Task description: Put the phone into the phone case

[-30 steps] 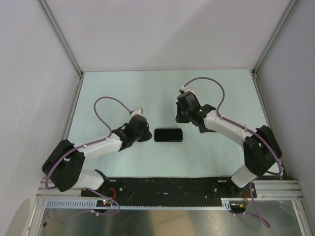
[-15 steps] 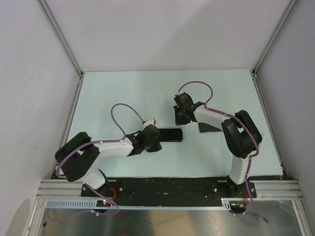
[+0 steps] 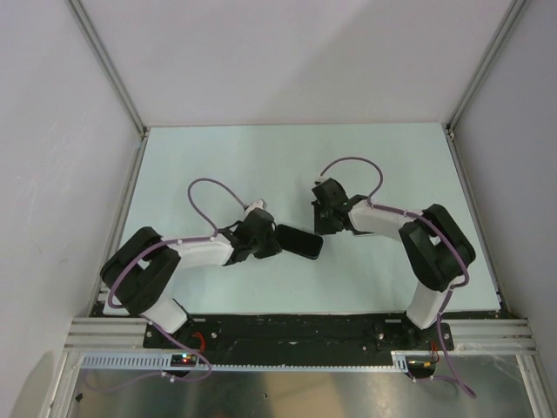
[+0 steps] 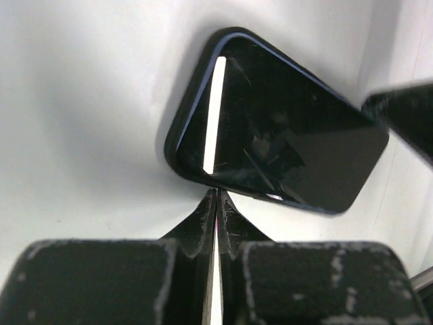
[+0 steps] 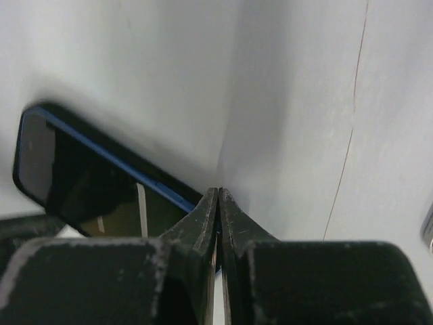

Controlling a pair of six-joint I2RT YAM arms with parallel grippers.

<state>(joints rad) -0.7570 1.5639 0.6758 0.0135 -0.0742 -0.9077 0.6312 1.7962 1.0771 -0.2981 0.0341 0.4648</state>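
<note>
Phone (image 3: 298, 241): lies askew, screen up, mid-table (image 3: 218, 165) | left gripper (image 3: 271, 237): jaws pressed together, tips at phone's 9 o'clock end | right gripper (image 3: 320, 228): jaws likewise closed, at its 1 o'clock corner

Pale mint flat tabletop (image 3: 218, 157) fills frame centre beneath me. Plain white panel walls (image 3: 287, 52) at top, left, right. Silver aluminium corner posts (image 3: 104, 61) upper left, upper right. Black base rail (image 3: 296, 331) along bottom.
</note>
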